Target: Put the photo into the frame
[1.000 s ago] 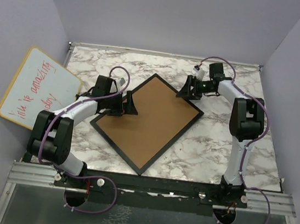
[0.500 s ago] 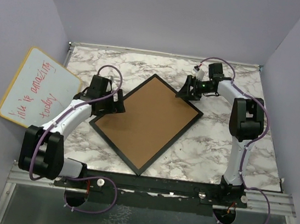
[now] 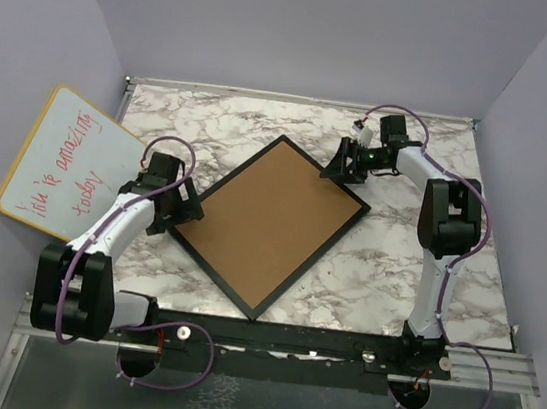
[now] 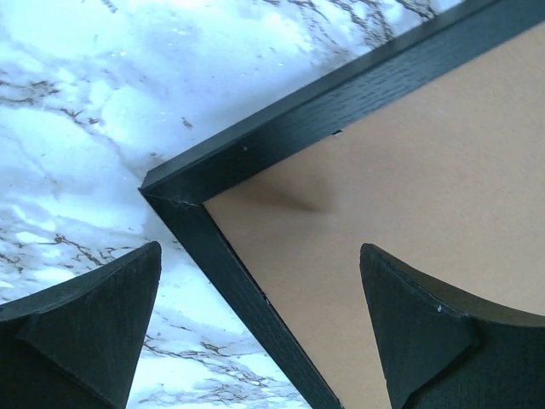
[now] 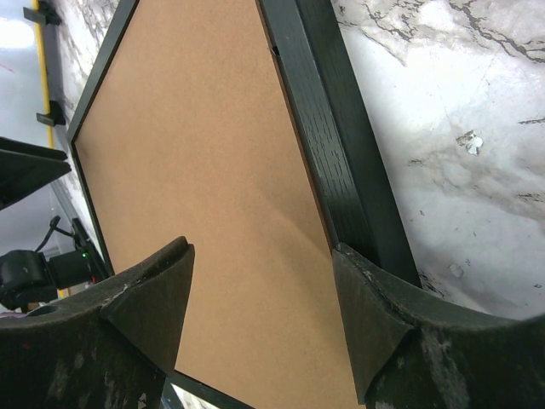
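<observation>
Overhead, the frame (image 3: 212, 273) lies face down near the middle of the bench (image 3: 386, 270), turned so that its corners point toward the bench edges. Its brown backing board (image 3: 271, 226) faces upward and fills the black rim. My left gripper (image 3: 183, 215) is at the frame's left corner, toward the left edge of the bench, with its fingers spread wide and nothing between them but that corner. Seen from the left wrist, one finger (image 4: 102, 324) is over bare marble and the other (image 4: 426, 332) over the backing board. My right gripper (image 3: 340, 168) is at the frame's far-right side, about midway along it. Its fingers are moderately apart and reach over the backing board. Seen from the right wrist, one finger (image 5: 145, 307) is above the backing board, the other (image 5: 383, 324) along the rail's inner edge. Whether either finger touches the frame I cannot tell. A yellow-rimmed whiteboard (image 3: 72, 163) with red handwriting leans beyond the left edge of the bench.
</observation>
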